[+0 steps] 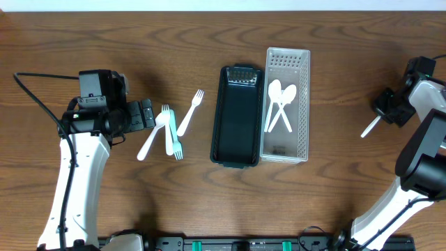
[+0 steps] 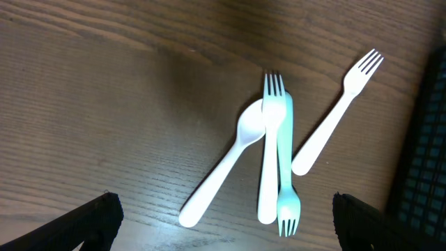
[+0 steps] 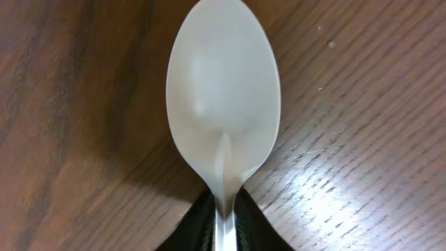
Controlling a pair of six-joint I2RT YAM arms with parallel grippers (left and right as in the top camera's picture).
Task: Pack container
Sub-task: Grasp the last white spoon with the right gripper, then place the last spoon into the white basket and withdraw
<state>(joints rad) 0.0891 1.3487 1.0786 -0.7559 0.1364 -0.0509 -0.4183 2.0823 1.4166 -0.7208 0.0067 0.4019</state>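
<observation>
A black tray (image 1: 237,157) and a clear perforated tray (image 1: 301,104) stand side by side at the table's middle. Two white spoons (image 1: 279,103) lie in the clear tray. Left of the trays lie a white spoon (image 1: 148,142), a teal fork (image 1: 170,136) and two white forks (image 1: 190,113). In the left wrist view the spoon (image 2: 221,171), a white fork (image 2: 267,178), the teal fork (image 2: 286,157) and another white fork (image 2: 333,118) lie just ahead. My left gripper (image 1: 144,113) (image 2: 230,233) is open and empty beside them. My right gripper (image 1: 387,107) (image 3: 223,219) is shut on a white spoon (image 3: 223,90) at the far right, its handle (image 1: 369,127) sticking out.
The black tray shows at the right edge of the left wrist view (image 2: 425,139). Bare wooden table (image 1: 83,42) surrounds everything. A cable (image 1: 35,97) loops by the left arm.
</observation>
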